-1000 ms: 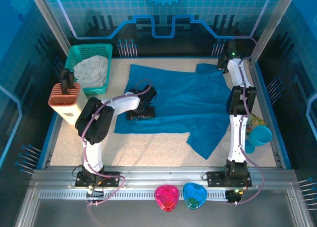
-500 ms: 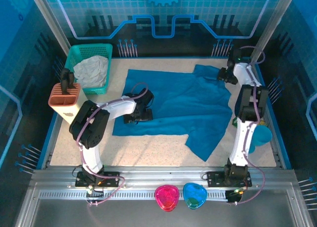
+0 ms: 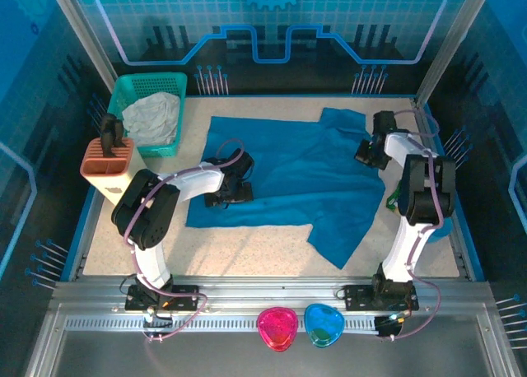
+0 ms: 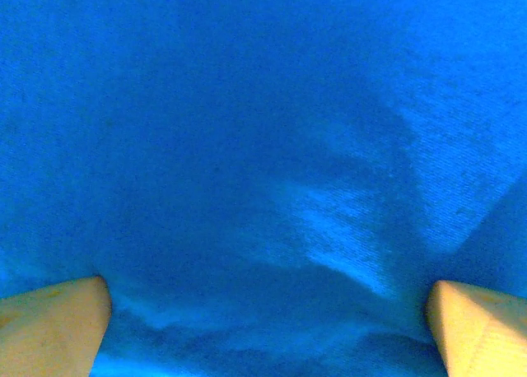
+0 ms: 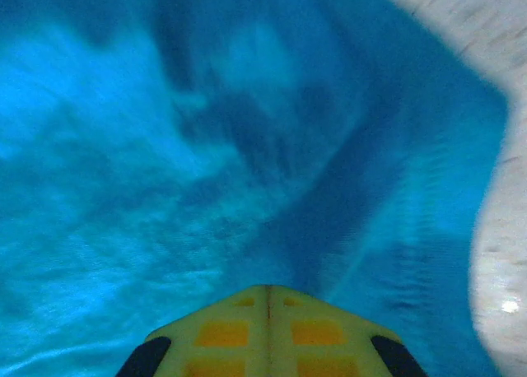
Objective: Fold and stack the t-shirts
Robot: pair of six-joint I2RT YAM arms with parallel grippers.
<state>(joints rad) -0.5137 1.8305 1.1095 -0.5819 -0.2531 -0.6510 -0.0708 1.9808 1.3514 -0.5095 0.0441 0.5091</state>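
**Right arm pulling back to the shirt's edge, shirt not yet folded**

The teal t-shirt point(image 3: 305, 171) is lying spread open across the middle of the table point(image 3: 247, 245), one sleeve trailing toward the near edge. Over the last second its left edge has been drifting slightly leftward, so the cloth is being drawn flat rather than folded. Judging from that, the first fold is not yet begun.

The right arm is the bigger mover. It has been retreating from its long reach to the far right corner and is now bending back on itself. Its right gripper point(image 3: 368, 152) is sitting low at the shirt's upper right edge, fingers pressed together. A crease is running up to the tips in the right wrist view, but I cannot tell whether cloth is caught between them.

The left arm is curling in low. Its left gripper point(image 3: 230, 189) is resting on the shirt's left half, spread wide, with both fingertips point(image 4: 49, 319) bearing on the fabric.
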